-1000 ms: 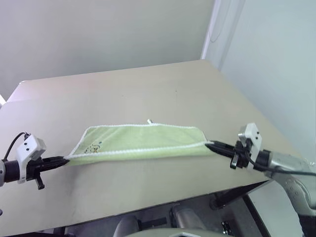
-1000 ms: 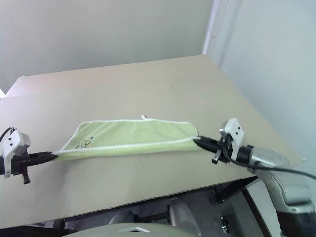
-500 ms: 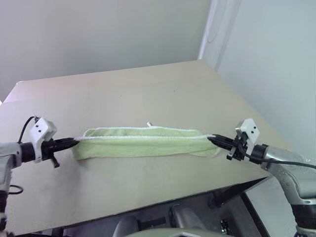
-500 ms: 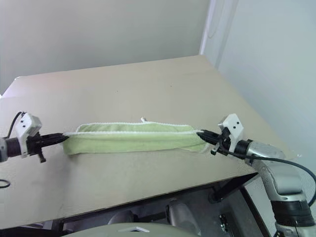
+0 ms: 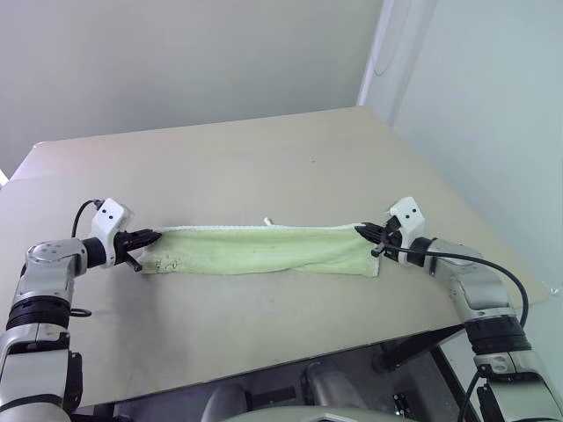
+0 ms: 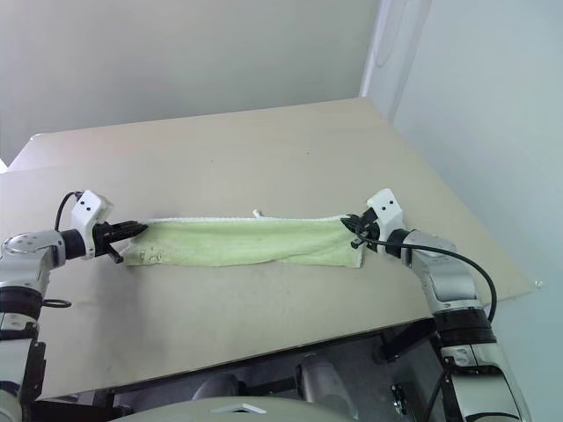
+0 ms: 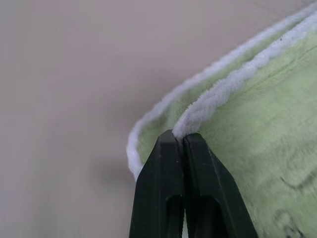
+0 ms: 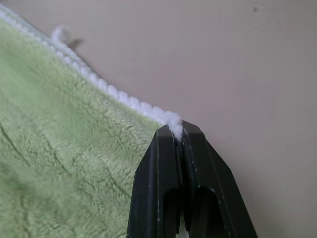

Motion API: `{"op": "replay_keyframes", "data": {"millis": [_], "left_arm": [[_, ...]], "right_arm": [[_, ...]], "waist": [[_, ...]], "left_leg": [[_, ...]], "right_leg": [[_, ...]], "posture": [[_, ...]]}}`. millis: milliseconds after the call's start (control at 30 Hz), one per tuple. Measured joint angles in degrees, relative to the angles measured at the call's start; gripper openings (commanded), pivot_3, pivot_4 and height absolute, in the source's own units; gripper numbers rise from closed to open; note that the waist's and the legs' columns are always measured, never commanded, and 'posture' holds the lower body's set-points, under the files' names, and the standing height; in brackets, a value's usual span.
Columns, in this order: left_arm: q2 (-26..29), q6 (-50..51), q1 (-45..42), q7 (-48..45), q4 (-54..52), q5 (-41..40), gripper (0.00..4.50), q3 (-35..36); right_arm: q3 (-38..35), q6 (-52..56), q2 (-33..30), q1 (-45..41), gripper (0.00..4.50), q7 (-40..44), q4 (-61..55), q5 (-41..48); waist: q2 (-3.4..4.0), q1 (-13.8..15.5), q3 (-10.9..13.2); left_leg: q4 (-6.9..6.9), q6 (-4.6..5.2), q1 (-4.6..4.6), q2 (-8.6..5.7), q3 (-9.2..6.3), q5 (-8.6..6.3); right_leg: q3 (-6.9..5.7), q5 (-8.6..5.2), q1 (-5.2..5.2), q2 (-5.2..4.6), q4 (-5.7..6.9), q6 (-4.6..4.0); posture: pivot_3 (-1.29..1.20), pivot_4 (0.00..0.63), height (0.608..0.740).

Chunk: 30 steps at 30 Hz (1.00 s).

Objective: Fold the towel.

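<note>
Towel (image 5: 264, 250) lies as a doubled strip along the near part of the surface (image 5: 264, 167), long axis running side to side — left hand (image 5: 151, 236) pinched shut on one end's white edging, right hand (image 5: 362, 231) on the other, equally near, strip between them.

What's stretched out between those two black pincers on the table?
The towel, folded into a long green strip, spans from the left gripper to the right gripper, each shut on a corner; the eye views show it.
</note>
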Motion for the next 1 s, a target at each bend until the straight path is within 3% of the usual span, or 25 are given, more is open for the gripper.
{"op": "replay_keyframes", "data": {"millis": [167, 333, 433, 633, 700, 867, 1000], "left_arm": [[-2.2, -2.9, -3.6, 3.1, 5.3, 1.6, 0.0, -0.2], [-3.0, -4.3, -3.7, 3.7, 7.8, 2.0, 1.35, -0.4], [-3.0, -4.4, -3.8, 3.6, 8.4, 2.1, 2.41, -0.4], [-3.0, -4.9, -4.7, 4.1, 9.5, 2.1, 4.5, 0.0], [-3.1, -4.9, -5.2, 4.9, 9.5, 2.1, 4.5, 0.2], [-3.4, -1.7, -5.5, 3.3, 5.7, -1.2, 4.5, 2.5], [-3.8, 4.8, -4.9, -0.8, -4.7, -5.8, 4.5, 3.8]], "right_arm": [[0.1, -0.2, 1.9, -2.4, 0.03, -1.5, 4.4, -1.2], [0.1, 0.2, 2.9, -3.4, 0.0, -2.3, 6.5, -2.2], [0.1, 4.4, 2.8, -4.3, 0.7, -0.4, 6.4, -1.4], [-0.2, 9.4, 2.9, -5.2, 2.91, 1.7, 3.2, 1.3], [-1.6, 11.1, 3.0, -5.2, 3.61, 0.9, 1.8, 2.6], [-13.4, 29.0, 3.2, -6.7, 3.61, -4.4, -4.9, 14.5], [-24.9, 48.2, 3.6, -6.8, 3.61, -10.0, -12.6, 27.4]], "waist": [[0.01, -0.2, 0.0], [0.02, -0.2, 0.0], [0.01, -0.2, 0.0], [0.01, -0.2, 0.0], [0.01, -0.1, 0.0], [0.01, 0.0, 0.0], [0.02, 0.1, 0.0]], "left_leg": [[-0.01, 0.0, -0.01, 0.0, -0.01, 0.0], [-0.02, 0.0, -0.01, 0.0, -0.02, 0.0], [0.0, 0.0, -0.01, 0.0, -0.03, 0.0], [0.0, 0.01, -0.01, 0.0, -0.06, 0.0], [0.0, 0.01, -0.03, 0.0, -0.08, 0.0], [0.0, 0.01, -0.08, 0.0, -0.15, 0.0], [-0.01, 0.01, -0.09, 0.01, -0.23, 0.0]], "right_leg": [[0.0, 0.05, -0.01, 0.0, 0.01, 0.04], [0.0, 0.06, -0.01, 0.0, 0.02, 0.04], [0.0, 0.06, 0.0, 0.0, 0.03, 0.03], [-0.02, 0.07, 0.0, 0.02, 0.05, 0.04], [-0.03, 0.07, -0.01, 0.02, 0.05, 0.05], [-0.08, 0.08, -0.01, 0.01, 0.04, 0.03], [-0.17, 0.07, -0.01, 0.01, 0.05, 0.03]], "posture": [[0.0, 0.0, 0.74], [0.0, 0.0, 0.74], [0.0, 0.0, 0.74], [0.0, 0.0, 0.74], [0.0, 0.0, 0.74], [0.0, 0.0, 0.74], [0.0, 0.0, 0.74]]}}
